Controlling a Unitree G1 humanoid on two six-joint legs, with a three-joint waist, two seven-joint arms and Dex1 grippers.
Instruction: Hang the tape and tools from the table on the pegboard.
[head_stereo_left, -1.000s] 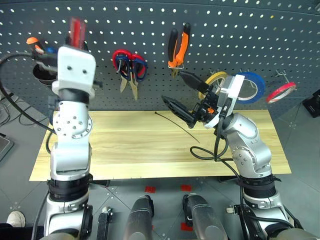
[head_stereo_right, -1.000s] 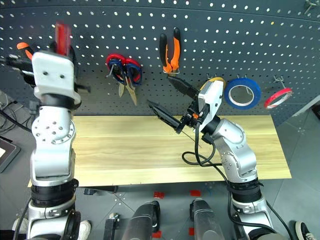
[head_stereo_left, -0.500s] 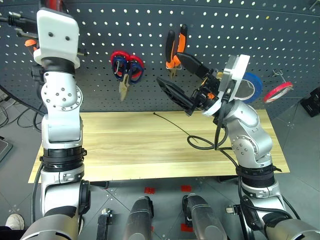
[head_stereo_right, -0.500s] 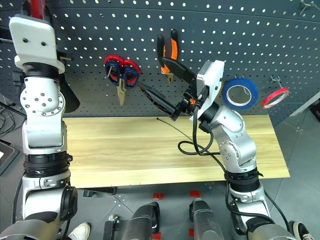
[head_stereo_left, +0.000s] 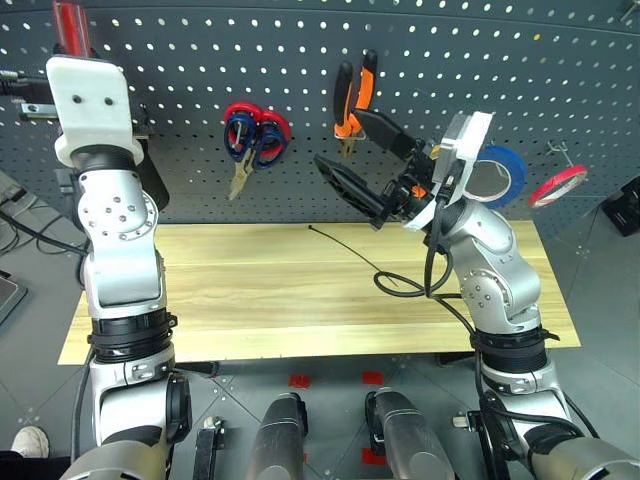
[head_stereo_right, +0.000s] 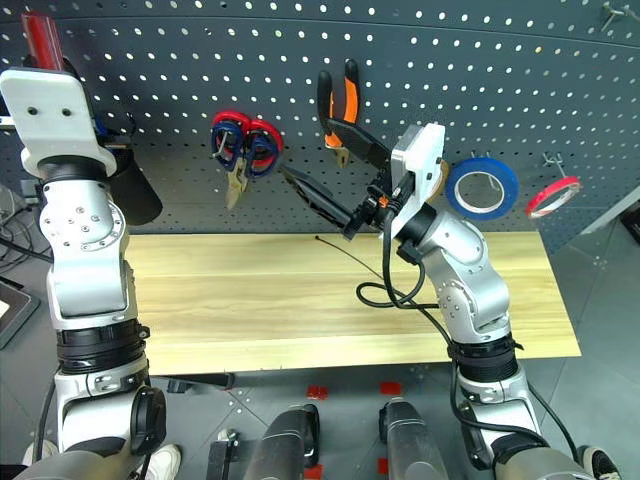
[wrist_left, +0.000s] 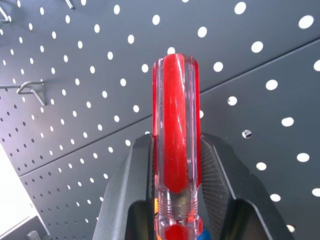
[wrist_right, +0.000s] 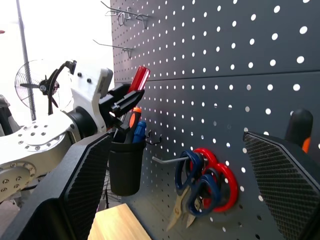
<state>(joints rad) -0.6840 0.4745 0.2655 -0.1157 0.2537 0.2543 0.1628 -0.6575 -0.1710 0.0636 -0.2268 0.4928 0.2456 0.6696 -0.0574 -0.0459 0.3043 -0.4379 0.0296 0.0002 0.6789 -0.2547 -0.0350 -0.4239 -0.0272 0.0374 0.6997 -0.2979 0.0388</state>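
The left gripper (wrist_left: 175, 200) pinches the slim screwdriver with a clear red handle (wrist_left: 175, 145) upright before the dark blue-grey perforated pegboard (head_stereo_left: 560, 80), above a black cup (wrist_right: 126, 165), while the right gripper (head_stereo_left: 365, 165) hangs spread wide and empty over the light yellowish wooden table (head_stereo_left: 280, 290).

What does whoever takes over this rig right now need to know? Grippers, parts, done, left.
Left gripper: shut on the screwdriver, red handle up, raised near the black cup on the pegboard.
Right gripper: open, holding nothing, raised in front of the pegboard.
Done: pliers hang on the pegboard, red tape on its hook at the right. The scissors hanging there have red and blue handles.
Left: stow the screwdriver. The table has just a thin black tie on it.
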